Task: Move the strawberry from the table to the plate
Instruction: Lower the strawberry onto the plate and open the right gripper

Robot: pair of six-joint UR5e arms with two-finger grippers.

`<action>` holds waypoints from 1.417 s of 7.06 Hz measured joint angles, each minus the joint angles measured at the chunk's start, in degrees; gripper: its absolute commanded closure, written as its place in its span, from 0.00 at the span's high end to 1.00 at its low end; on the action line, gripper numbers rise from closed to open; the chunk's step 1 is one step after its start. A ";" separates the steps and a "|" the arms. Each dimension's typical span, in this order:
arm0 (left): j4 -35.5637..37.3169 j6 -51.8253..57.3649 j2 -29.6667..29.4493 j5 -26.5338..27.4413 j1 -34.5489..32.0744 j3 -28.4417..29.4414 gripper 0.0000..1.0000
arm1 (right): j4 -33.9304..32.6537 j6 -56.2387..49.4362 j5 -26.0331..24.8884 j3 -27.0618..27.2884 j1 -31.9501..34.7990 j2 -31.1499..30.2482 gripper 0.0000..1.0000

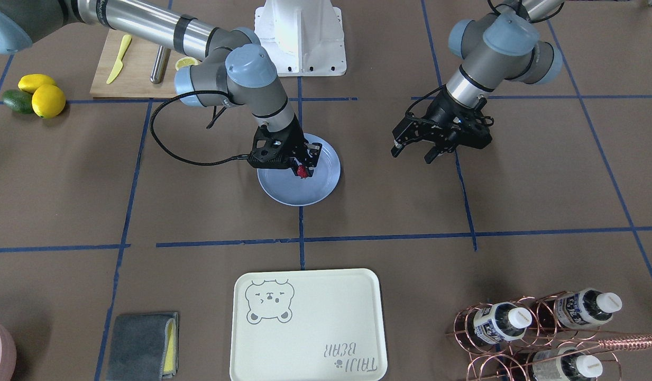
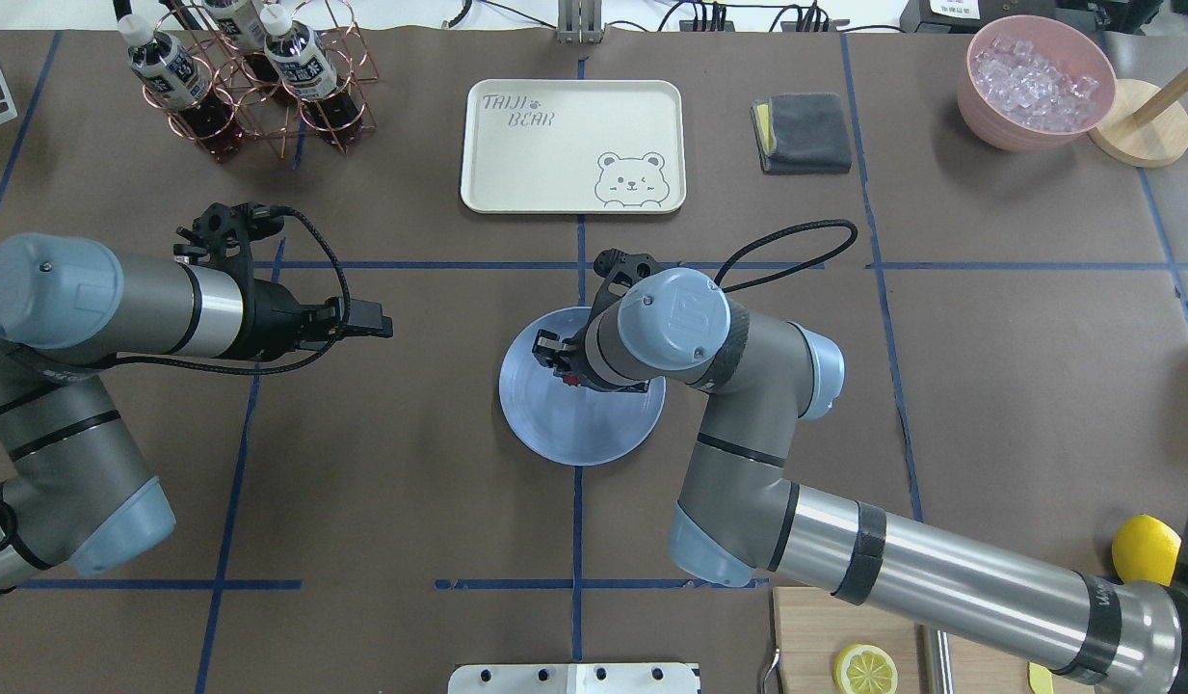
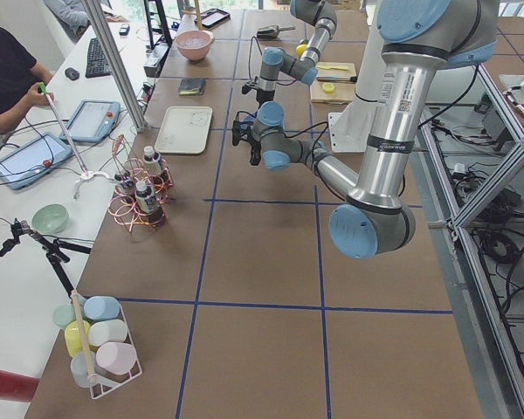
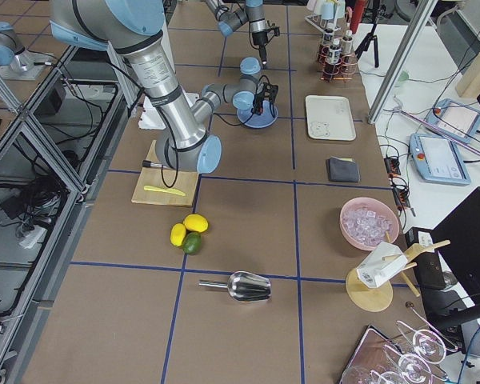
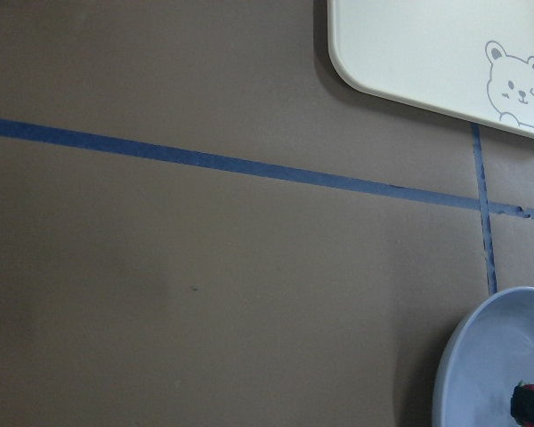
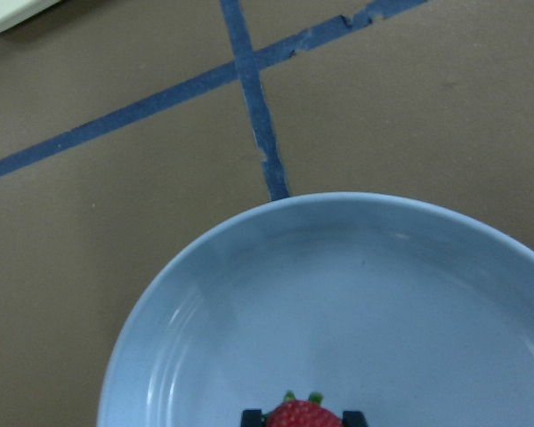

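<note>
The small red strawberry (image 1: pixel 303 171) is pinched in my right gripper (image 1: pixel 303 168), which is shut on it over the middle of the light blue plate (image 1: pixel 283 191). The right wrist view has the strawberry (image 6: pixel 298 416) at its bottom edge between two black fingertips (image 6: pixel 252 416), with the plate (image 6: pixel 338 294) beneath. From overhead the strawberry (image 2: pixel 572 378) peeks out beside the wrist above the plate (image 2: pixel 574 429). I cannot tell whether the berry touches the plate. My left gripper (image 1: pixel 413 154) hangs open and empty above the brown table (image 1: pixel 516 201), well to the side of the plate.
A cream bear-printed tray (image 1: pixel 304 328), a grey cloth (image 1: pixel 143 344) and a copper rack of bottles (image 1: pixel 532 328) lie along the far edge. Two lemons and an avocado (image 1: pixel 37 95) sit by the cutting board (image 1: pixel 135 74). A pink bowl of ice (image 2: pixel 1037 82) stands in the corner.
</note>
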 measured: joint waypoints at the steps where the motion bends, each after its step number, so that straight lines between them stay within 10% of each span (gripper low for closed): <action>1: 0.00 -0.01 0.00 0.02 0.03 0.03 0.99 | -1.52 -0.16 -0.14 0.31 -0.04 0.18 0.00; 3: -0.06 -0.07 0.01 0.08 0.07 0.02 0.99 | -3.25 -0.30 -0.21 0.49 -0.17 0.05 0.00; 4: -0.06 -0.09 0.03 0.08 0.09 0.01 0.99 | -3.83 -0.37 -0.29 0.51 -0.24 0.03 0.86; 5: -0.05 -0.10 0.02 0.09 0.09 0.01 0.99 | -4.12 -0.43 -0.32 0.51 -0.33 0.09 1.00; 10: -0.08 0.11 0.47 -0.01 -0.12 0.00 0.99 | -8.88 -2.00 2.19 7.08 1.22 -2.02 1.00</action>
